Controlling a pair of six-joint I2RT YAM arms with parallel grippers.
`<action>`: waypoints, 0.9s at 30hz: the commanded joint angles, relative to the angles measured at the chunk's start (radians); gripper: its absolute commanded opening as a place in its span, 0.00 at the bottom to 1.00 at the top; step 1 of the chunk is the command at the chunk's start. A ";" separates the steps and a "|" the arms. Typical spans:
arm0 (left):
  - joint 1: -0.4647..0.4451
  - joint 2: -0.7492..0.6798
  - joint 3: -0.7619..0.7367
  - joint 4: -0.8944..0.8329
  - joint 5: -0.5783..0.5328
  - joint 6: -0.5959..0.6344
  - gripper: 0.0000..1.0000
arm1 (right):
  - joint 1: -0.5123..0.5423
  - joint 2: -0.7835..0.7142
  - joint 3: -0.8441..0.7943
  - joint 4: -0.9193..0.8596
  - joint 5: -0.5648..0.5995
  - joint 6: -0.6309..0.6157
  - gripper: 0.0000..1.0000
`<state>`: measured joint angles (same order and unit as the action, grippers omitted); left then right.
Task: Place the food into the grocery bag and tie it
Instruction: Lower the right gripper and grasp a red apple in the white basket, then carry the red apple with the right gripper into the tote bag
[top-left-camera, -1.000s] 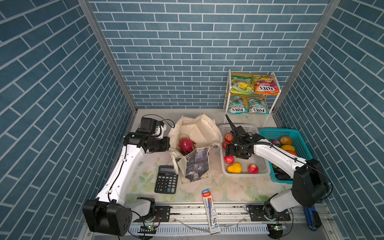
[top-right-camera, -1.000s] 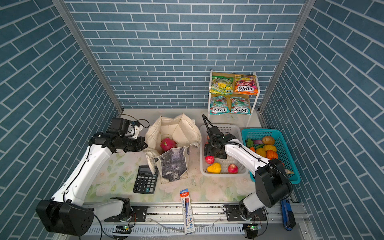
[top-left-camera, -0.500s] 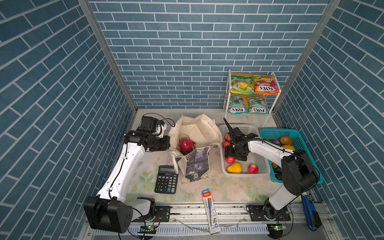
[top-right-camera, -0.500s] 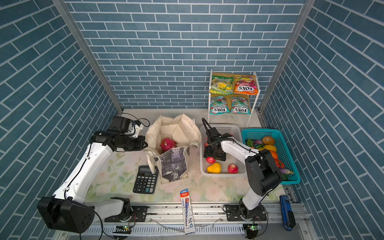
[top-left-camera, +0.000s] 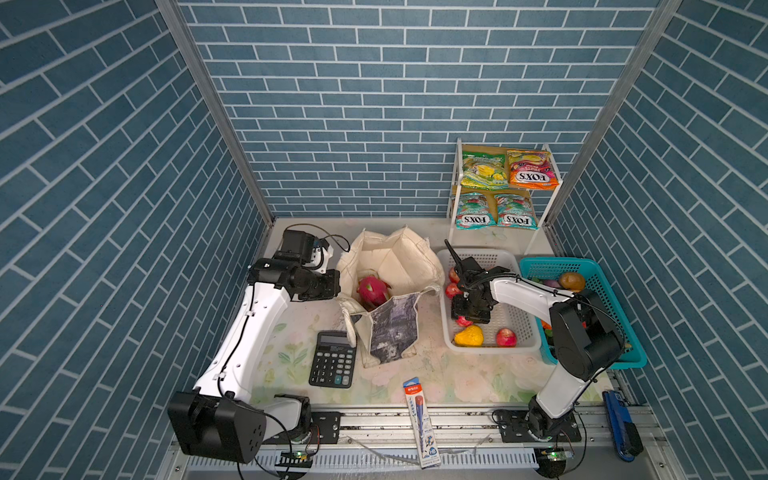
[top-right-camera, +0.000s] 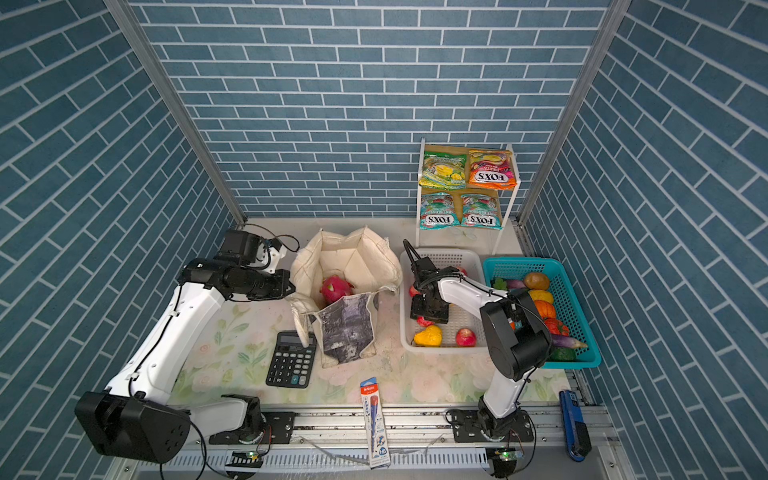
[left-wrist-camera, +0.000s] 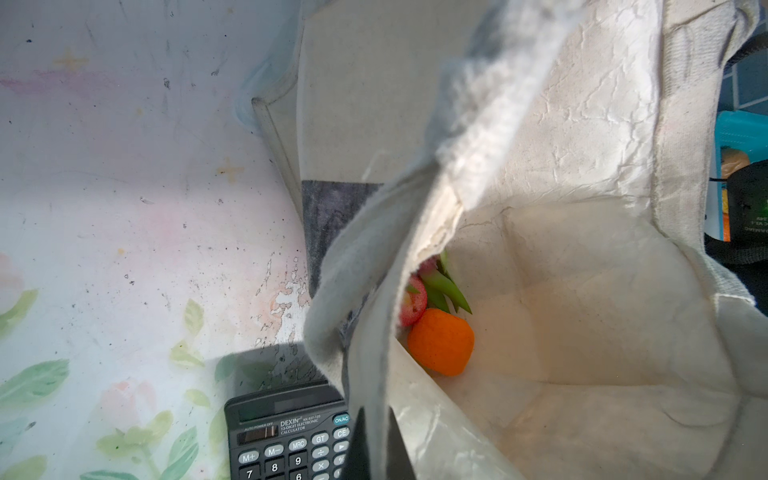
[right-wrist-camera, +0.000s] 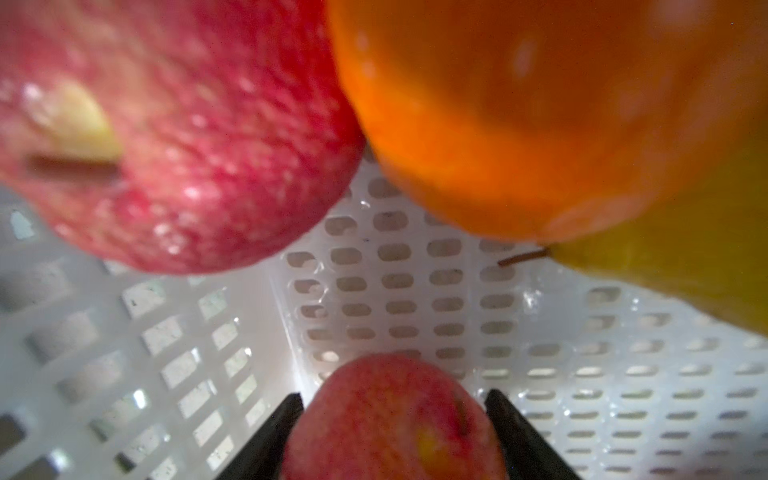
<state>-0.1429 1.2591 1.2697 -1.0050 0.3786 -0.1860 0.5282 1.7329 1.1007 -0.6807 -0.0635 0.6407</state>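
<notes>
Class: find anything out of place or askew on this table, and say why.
The pencil pack lies askew, half off the table onto the metal rail. The grocery bag sags, its printed front wall folded outward.

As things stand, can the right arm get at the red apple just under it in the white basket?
Probably yes. In the right wrist view the jaws of the right arm stand at either side of the apple in the basket, nothing between. Whether they press it I cannot tell.
</notes>
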 joint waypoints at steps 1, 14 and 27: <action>-0.004 0.007 0.008 -0.015 -0.004 0.010 0.00 | -0.014 -0.033 0.001 0.019 0.008 -0.011 0.60; -0.004 0.000 0.005 -0.007 -0.005 0.008 0.00 | -0.021 -0.236 0.099 -0.149 0.116 -0.075 0.54; -0.004 0.005 0.015 0.002 0.004 0.003 0.00 | 0.027 -0.356 0.575 -0.264 0.048 -0.106 0.51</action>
<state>-0.1429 1.2591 1.2697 -1.0027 0.3790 -0.1871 0.5247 1.3376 1.6077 -0.8978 0.0273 0.5484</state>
